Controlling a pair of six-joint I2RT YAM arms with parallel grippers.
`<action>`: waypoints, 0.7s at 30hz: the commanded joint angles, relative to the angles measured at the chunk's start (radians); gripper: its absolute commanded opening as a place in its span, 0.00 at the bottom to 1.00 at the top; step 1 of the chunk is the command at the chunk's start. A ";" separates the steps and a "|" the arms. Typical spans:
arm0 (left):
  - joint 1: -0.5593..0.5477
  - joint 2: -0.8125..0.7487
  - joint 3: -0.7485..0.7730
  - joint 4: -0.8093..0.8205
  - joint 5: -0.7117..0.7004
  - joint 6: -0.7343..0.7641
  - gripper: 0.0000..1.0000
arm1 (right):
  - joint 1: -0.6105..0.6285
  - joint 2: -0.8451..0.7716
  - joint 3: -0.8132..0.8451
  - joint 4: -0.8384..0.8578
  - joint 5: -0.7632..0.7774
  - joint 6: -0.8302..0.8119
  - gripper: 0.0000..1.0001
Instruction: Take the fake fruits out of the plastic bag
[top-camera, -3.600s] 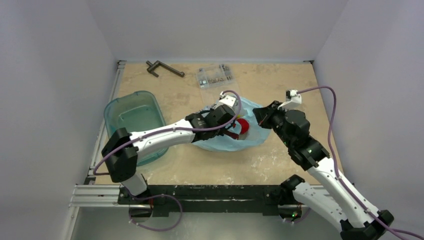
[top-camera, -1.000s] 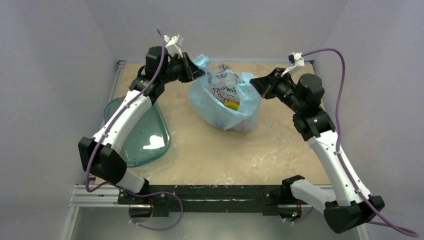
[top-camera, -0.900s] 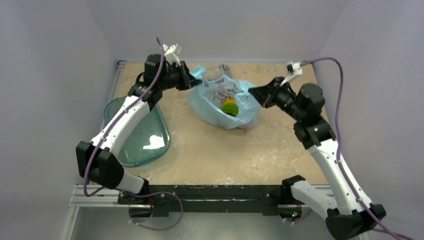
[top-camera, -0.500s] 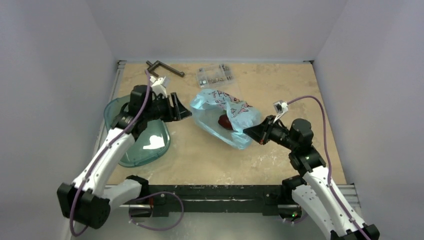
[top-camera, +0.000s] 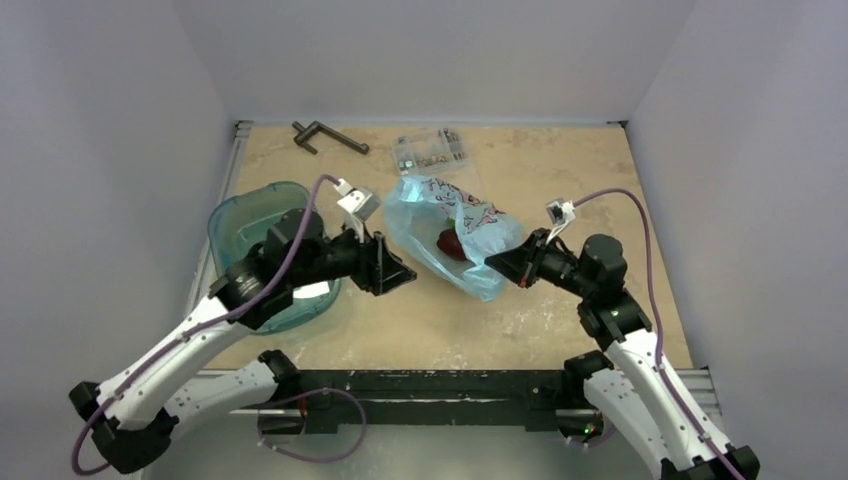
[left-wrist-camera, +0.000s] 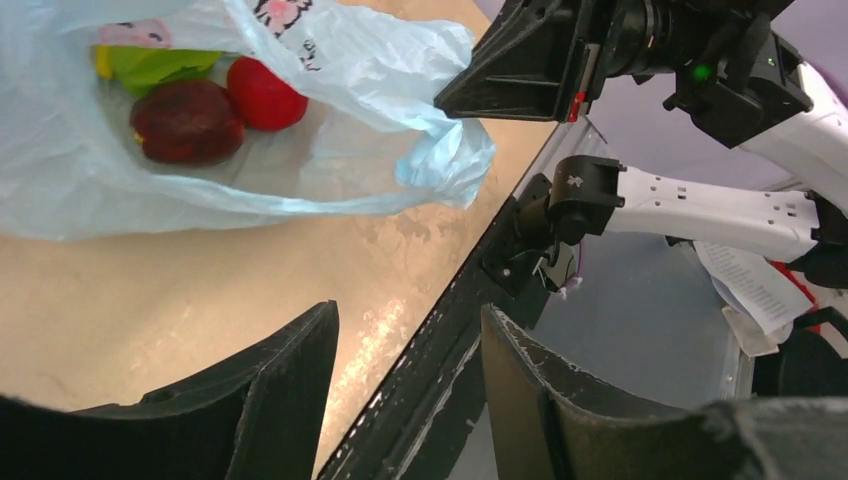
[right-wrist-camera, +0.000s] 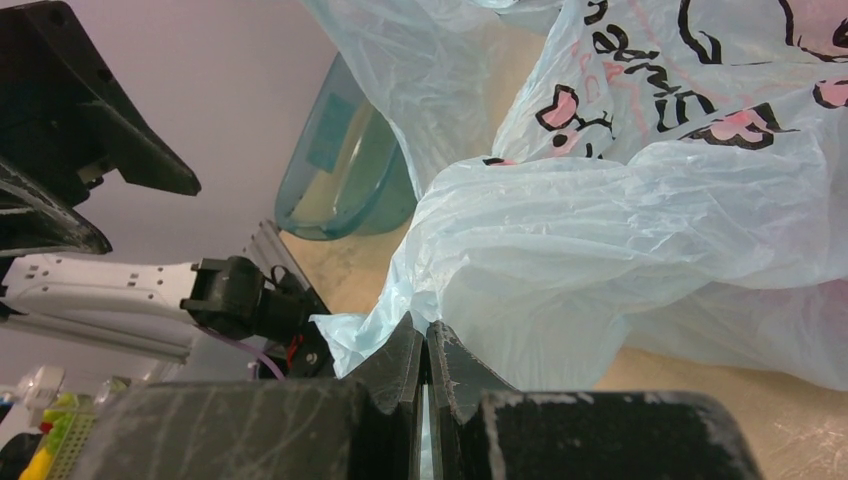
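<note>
clamping the plastic bag's (top-camera: 425, 215) corner is the right pincer (top-camera: 491, 265).

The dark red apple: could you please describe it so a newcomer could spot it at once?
On the sandy table lies a light-blue printed plastic bag, one corner pinched by the right pincer. Inside it, the apple is the darkest, dull red lump, lying beside a smaller bright red ball and next to a green piece.

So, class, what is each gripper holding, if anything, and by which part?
The right gripper is shut on the plastic bag, pinching its bunched corner nearest that arm. The left gripper is open, holding nothing.
</note>
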 joint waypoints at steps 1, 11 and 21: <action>-0.125 0.146 0.023 0.178 -0.164 -0.031 0.52 | 0.001 -0.022 0.029 -0.005 0.003 0.006 0.00; -0.202 0.455 0.183 0.258 -0.266 0.025 0.52 | 0.001 -0.088 -0.057 -0.060 -0.009 0.003 0.00; -0.203 0.587 0.175 0.297 -0.391 0.010 0.31 | 0.001 -0.127 -0.086 -0.065 0.005 0.027 0.00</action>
